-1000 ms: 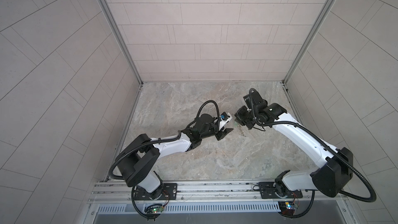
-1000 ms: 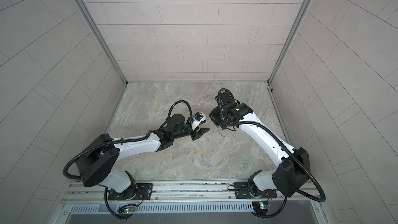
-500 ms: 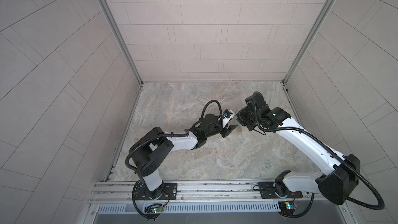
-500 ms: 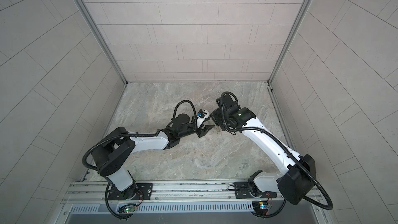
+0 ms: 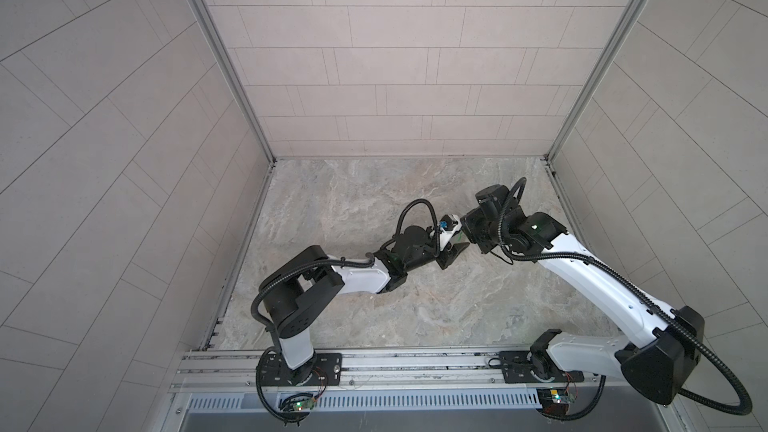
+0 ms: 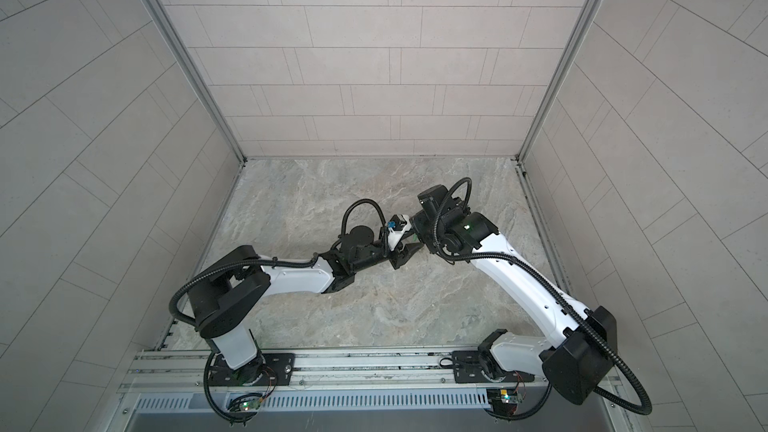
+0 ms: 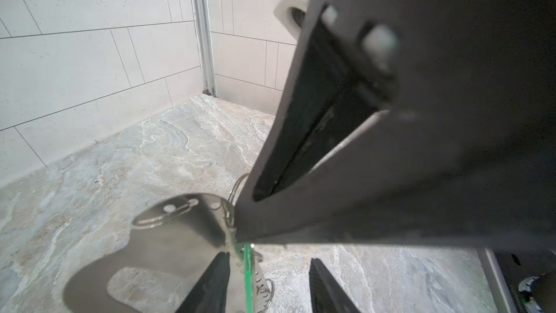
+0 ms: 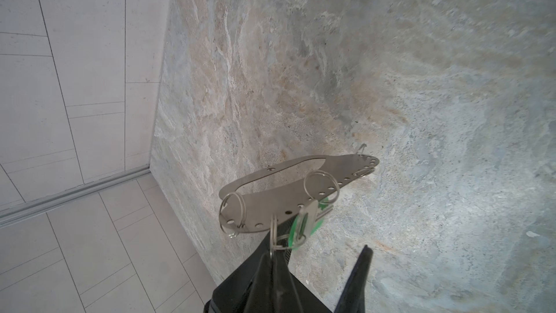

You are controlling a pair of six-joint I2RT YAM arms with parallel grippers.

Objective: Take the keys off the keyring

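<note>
The keyring (image 8: 288, 186), a flat grey plate with a long slot and wire loops, hangs in the air. My right gripper (image 8: 272, 252) is shut on one of its wire loops (image 8: 274, 236). A green key (image 8: 310, 221) dangles from the plate's edge beside that loop. In the left wrist view the same key (image 7: 247, 269) stands edge-on between the two fingers of my left gripper (image 7: 268, 257), closer to one finger (image 7: 215, 281). The jaws are apart and do not grip it. The plate (image 7: 168, 242) lies just beyond. In both top views the grippers meet mid-table, left gripper (image 5: 454, 252) (image 6: 408, 252).
A marbled stone tabletop (image 5: 374, 209) is boxed in by tiled walls on three sides. An aluminium rail (image 5: 374, 361) carrying both arm bases runs along the front edge. The right arm's wrist (image 7: 406, 130) looms close over the left gripper.
My left gripper has moved right, up to the keyring held by the right gripper, and its jaws have narrowed slightly. The right gripper shifted a little right, still shut.
</note>
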